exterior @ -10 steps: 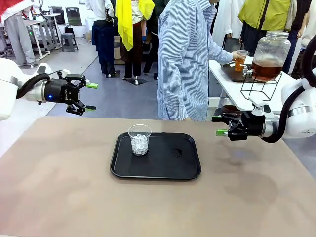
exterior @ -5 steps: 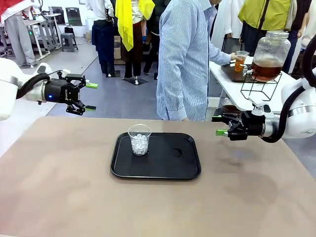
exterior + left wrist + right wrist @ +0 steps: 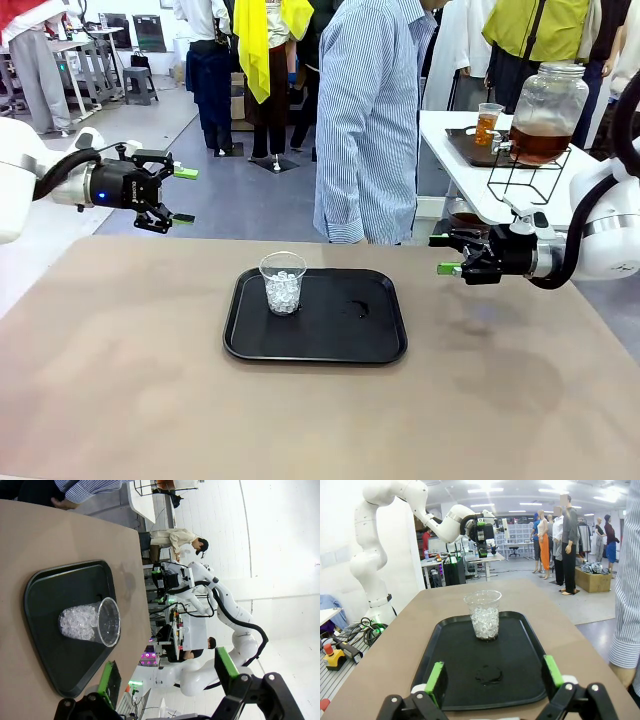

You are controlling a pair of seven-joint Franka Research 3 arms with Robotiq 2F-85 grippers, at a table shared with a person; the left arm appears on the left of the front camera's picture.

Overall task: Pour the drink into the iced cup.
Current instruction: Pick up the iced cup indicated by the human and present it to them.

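The tan counter point(image 3: 120, 380) carries a black tray point(image 3: 240, 345) near its middle, and everything else is placed from that tray. Behind the tray's far edge, past the counter, a person point(image 3: 370, 120) in a blue-striped shirt stands turned sideways. Far off to the tray's back right is a white side counter point(image 3: 455, 165) with a big glass jar point(image 3: 548, 100) on a wire stand, its lower part full of amber drink point(image 3: 538, 143).

The left hand point(image 3: 184, 195) hangs in the air to the tray's back left, well apart from it. Its two green-padded fingers are spread wide with nothing between them, and the left wrist view shows the same gap point(image 3: 165, 665). The right hand point(image 3: 443, 254) hovers just off the tray's right side, a little above the counter and level with the tray's far edge. Its fingers are also wide apart and empty, pointing toward the tray (the right wrist view looks straight down the tray's length between them point(image 3: 493, 672)).

The iced cup point(image 3: 283, 283), clear plastic and about half full of ice cubes, stands upright in the tray's far left part. A smaller clear cup point(image 3: 487, 123) of amber drink sits on a side tray point(image 3: 465, 148) just beside the jar. A faint wet smudge point(image 3: 357, 308) marks the tray floor, right of the iced cup.
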